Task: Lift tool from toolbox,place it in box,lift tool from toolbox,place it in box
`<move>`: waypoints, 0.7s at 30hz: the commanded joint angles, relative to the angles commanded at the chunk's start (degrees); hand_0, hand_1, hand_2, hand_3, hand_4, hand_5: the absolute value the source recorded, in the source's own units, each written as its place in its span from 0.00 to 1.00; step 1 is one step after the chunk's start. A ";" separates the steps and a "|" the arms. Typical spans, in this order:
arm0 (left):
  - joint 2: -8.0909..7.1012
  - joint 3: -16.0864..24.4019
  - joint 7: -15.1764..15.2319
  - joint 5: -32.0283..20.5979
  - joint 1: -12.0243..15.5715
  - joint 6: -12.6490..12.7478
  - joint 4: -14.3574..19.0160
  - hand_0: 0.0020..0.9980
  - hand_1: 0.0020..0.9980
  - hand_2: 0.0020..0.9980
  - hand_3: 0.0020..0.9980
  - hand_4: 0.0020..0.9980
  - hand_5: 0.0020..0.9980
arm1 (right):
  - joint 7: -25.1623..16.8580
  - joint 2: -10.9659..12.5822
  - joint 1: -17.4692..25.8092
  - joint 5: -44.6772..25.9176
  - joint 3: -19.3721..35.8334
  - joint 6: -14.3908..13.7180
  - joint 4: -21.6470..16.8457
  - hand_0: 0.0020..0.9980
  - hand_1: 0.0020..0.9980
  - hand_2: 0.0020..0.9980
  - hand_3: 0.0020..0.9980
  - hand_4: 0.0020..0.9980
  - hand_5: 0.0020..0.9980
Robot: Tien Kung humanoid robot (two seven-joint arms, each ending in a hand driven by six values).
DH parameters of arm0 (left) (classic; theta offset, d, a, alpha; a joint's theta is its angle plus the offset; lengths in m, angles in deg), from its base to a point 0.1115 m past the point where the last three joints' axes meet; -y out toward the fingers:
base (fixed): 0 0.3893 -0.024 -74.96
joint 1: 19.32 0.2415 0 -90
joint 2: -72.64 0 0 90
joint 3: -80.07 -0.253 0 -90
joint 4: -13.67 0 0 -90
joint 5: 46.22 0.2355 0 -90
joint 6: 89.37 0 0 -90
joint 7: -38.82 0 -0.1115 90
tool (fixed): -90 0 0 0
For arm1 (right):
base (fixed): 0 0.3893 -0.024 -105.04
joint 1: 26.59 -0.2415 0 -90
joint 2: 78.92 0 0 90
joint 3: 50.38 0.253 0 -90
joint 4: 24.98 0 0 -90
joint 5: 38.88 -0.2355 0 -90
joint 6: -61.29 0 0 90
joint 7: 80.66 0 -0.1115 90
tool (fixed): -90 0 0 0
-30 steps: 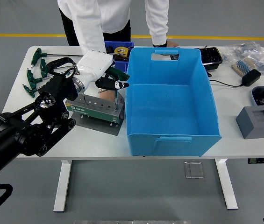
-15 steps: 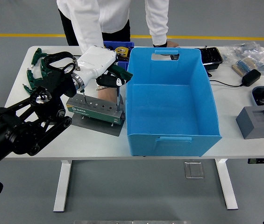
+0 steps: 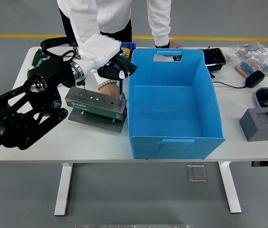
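Tool [image 3: 120, 80] with the green handle, just left of the picture's middle near the top, has come up higher than it was a moment ago, and its thin metal stem now only just reaches the top of the green toolbox [image 3: 96, 103]. Left hand [image 3: 111, 72] is closed tight around that handle and has moved almost straight up, so I think the lift is almost done. Next it must go right, over the empty blue box [image 3: 171, 137]
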 joint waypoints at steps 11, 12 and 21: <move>0.58 0.02 0.32 -1.05 0.34 0.31 -1.53 0.13 0.00 0.00 0.01 0.65 0.50 | 0.04 0.03 -0.31 0.25 0.44 0.06 0.00 0.64 0.64 0.76 0.79 1.00 0.97; 0.61 0.01 0.37 -0.94 0.41 0.33 -1.64 0.13 0.00 0.00 0.01 0.65 0.50 | 0.04 0.04 -0.36 0.24 0.43 0.06 0.00 0.64 0.64 0.76 0.79 1.00 0.97; 0.54 0.96 0.50 1.46 2.32 0.19 -0.05 0.13 0.00 0.00 0.01 0.65 0.50 | -0.03 0.05 -0.49 0.46 0.81 0.10 0.00 0.64 0.64 0.76 0.79 1.00 0.97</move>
